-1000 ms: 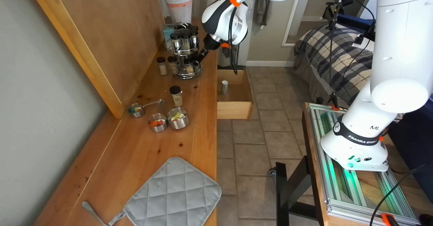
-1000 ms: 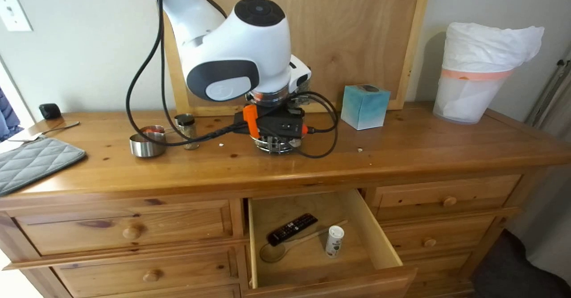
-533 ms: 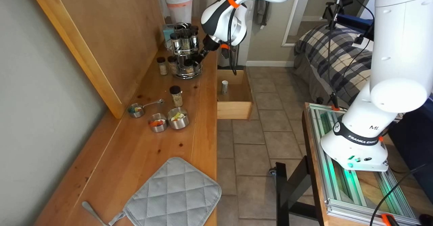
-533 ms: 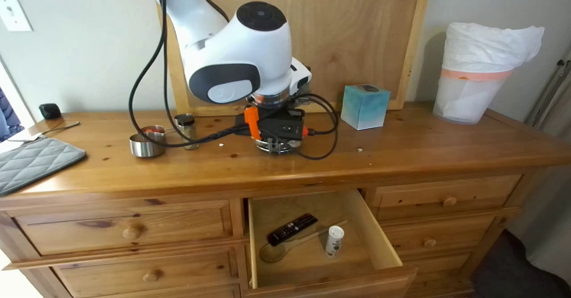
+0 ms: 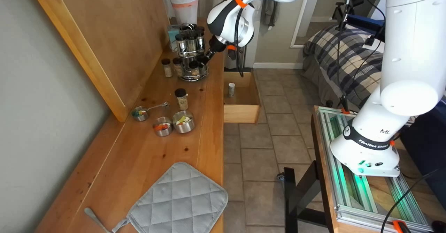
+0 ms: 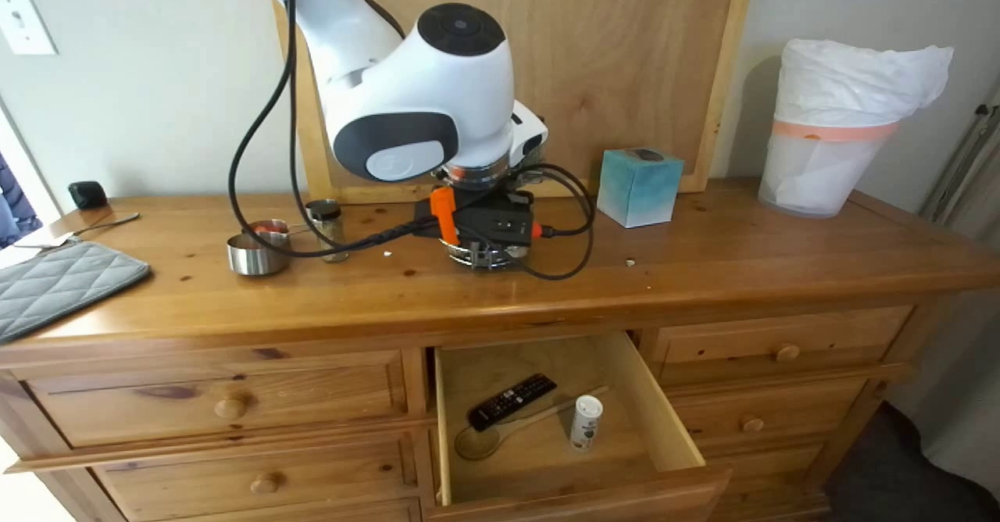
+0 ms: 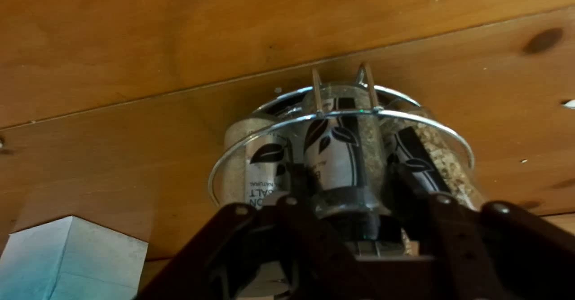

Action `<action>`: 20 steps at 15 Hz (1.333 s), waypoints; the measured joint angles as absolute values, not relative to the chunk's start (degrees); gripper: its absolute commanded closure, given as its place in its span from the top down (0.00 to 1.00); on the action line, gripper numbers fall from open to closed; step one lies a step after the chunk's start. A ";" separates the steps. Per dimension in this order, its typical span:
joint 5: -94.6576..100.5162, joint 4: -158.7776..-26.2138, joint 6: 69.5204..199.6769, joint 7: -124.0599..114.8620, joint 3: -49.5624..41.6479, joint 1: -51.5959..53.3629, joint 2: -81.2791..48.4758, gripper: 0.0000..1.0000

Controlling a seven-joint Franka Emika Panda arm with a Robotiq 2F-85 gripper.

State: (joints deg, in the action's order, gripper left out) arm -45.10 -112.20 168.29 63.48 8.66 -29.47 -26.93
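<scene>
From the wrist: a black two-fingered gripper enters from the bottom edge, one finger on each side of a dark-capped glass spice jar. Little or no gap shows between fingers and jar; whether the pads press on the glass cannot be told. The jar stands in the lower tier of a chrome wire spice rack, its label crossed by the wire rim. For a sure hold, the fingers should meet the glass evenly below the cap and avoid the neighbours: a jar lettered SALT on one side and a jar of coarse pale flakes on the other. The rim and the upper tier seem to leave little headroom, so any pull is best slow and along the jar's own length; a sideways tug could drag the rack.

Apart from the rack is a blue-and-white tissue box. In an exterior view, another seasoning jar stands by three steel measuring cups holding coloured pieces. Farther along the dresser top lies a quilted grey pot holder. Below, an open drawer holds a black remote, a wooden spoon and a white canister.
</scene>
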 measured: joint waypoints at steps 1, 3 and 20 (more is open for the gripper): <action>-45.10 -112.20 168.29 63.48 8.78 -29.62 -26.94 0.23; -45.10 -112.21 168.29 63.48 9.01 -29.94 -26.94 0.23; -69.84 -114.00 174.23 94.87 31.33 -49.32 -26.80 0.23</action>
State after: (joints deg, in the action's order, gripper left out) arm -69.84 -114.00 174.23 94.87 31.33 -49.32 -26.80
